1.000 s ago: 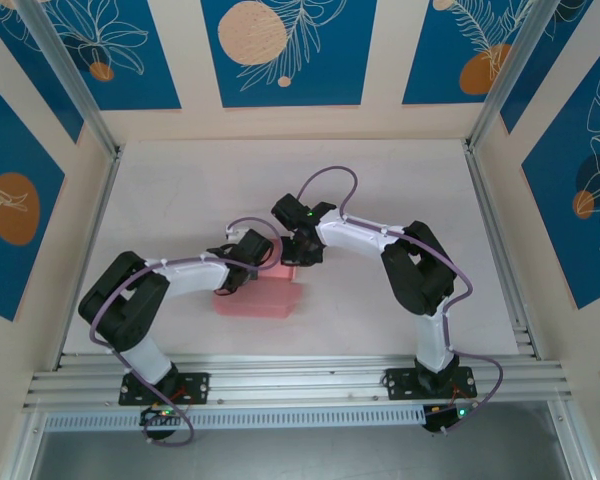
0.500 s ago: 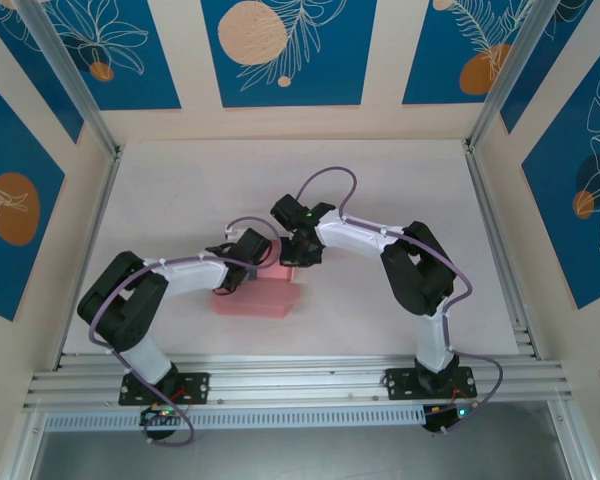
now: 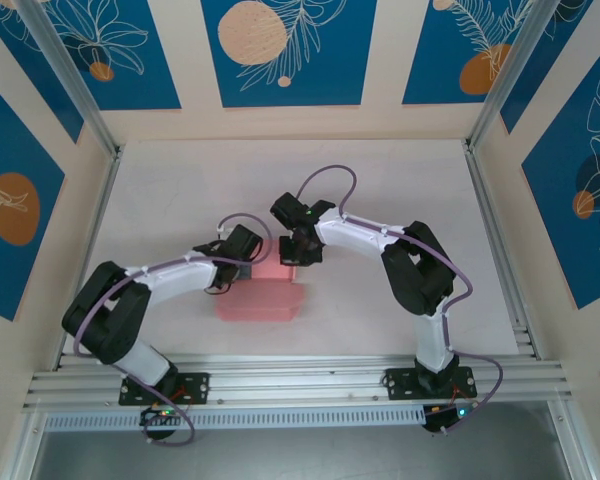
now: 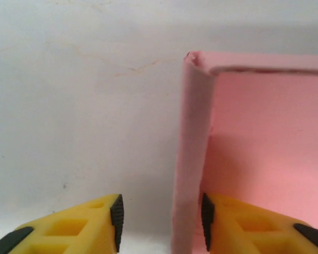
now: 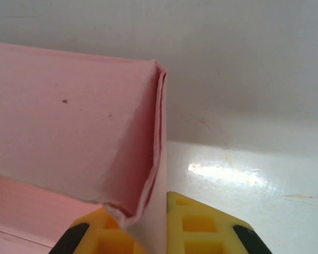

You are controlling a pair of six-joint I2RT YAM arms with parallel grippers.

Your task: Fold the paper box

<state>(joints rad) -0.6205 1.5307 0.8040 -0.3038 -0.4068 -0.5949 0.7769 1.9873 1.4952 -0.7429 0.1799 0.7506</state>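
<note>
The paper box (image 3: 263,300) is pale pink and lies mid-table with its side walls raised. My left gripper (image 3: 242,252) is at the box's left end. In the left wrist view that gripper (image 4: 161,222) is open and straddles an upright pink wall (image 4: 192,148). The wall stands next to the right pad (image 4: 206,221) and well clear of the left one. My right gripper (image 3: 298,252) is at the box's right end. In the right wrist view it (image 5: 160,222) is shut on a doubled pink wall (image 5: 148,159), pinched between the yellow fingers (image 5: 201,227).
The white tabletop (image 3: 400,180) is bordered by aluminium rails (image 3: 280,385) at the near edge and at both sides. Blue-and-cream patterned panels (image 3: 280,50) wall in the back and sides. Both arm bases sit on the near rail.
My left gripper has opened off the box's left wall and shifted slightly left and farther back, its elbow swinging outward. The right gripper has kept its grip and place.
</note>
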